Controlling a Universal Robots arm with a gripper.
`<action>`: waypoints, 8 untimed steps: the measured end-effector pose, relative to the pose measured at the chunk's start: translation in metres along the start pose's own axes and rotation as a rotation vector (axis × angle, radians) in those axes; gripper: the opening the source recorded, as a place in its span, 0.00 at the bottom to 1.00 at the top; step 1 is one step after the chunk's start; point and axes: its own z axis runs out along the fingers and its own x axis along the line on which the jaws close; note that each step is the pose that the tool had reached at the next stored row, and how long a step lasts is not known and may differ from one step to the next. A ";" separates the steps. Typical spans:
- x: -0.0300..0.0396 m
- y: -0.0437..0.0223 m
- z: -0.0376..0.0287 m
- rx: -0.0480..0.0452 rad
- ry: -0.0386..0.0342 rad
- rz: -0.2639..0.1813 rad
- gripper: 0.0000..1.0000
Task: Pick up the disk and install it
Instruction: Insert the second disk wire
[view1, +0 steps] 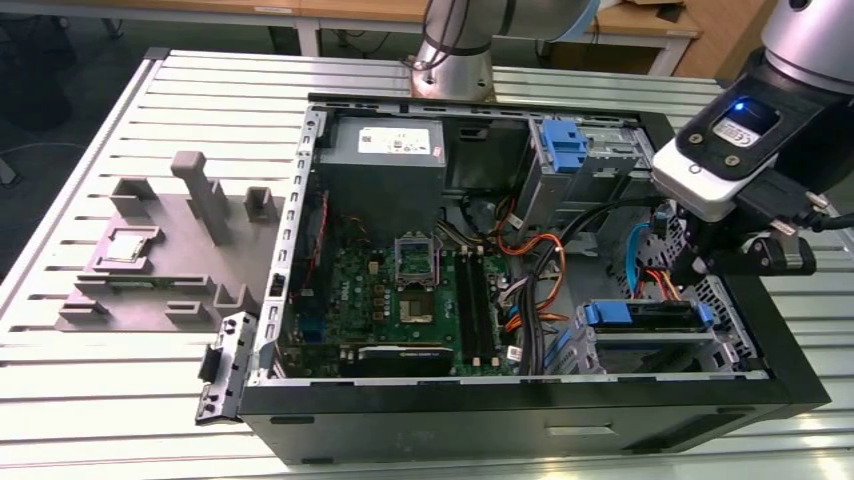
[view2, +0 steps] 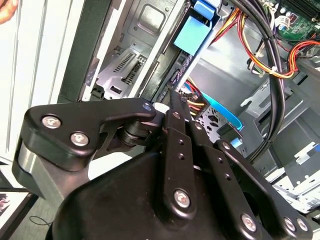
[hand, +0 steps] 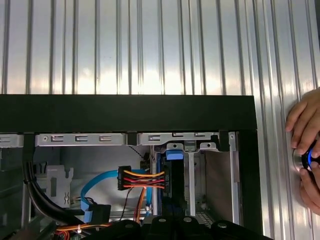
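Exterior view, gripper (view1: 694, 262) over the computer case (view1: 534, 420), jaws' state unclear, disk (view1: 643, 318) seated in its bay just below.

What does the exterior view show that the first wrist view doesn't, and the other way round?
Exterior view, not the first wrist view: the green motherboard, the grey power supply, a grey fixture on the table at the exterior view's left, and the arm's base.

First wrist view, not the exterior view: a person's hand at a blue-lit button on the table beside the case.

Both: the open black case, the orange-and-yellow cables, a blue flat cable, and the gripper over the drive bays.
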 end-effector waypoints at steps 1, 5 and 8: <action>0.0003 0.0000 -0.0004 0.0001 0.0002 0.000 0.10; 0.0008 0.0001 -0.0042 0.0011 0.0001 0.000 0.10; 0.0007 0.0004 -0.0079 0.0015 0.0002 0.000 0.10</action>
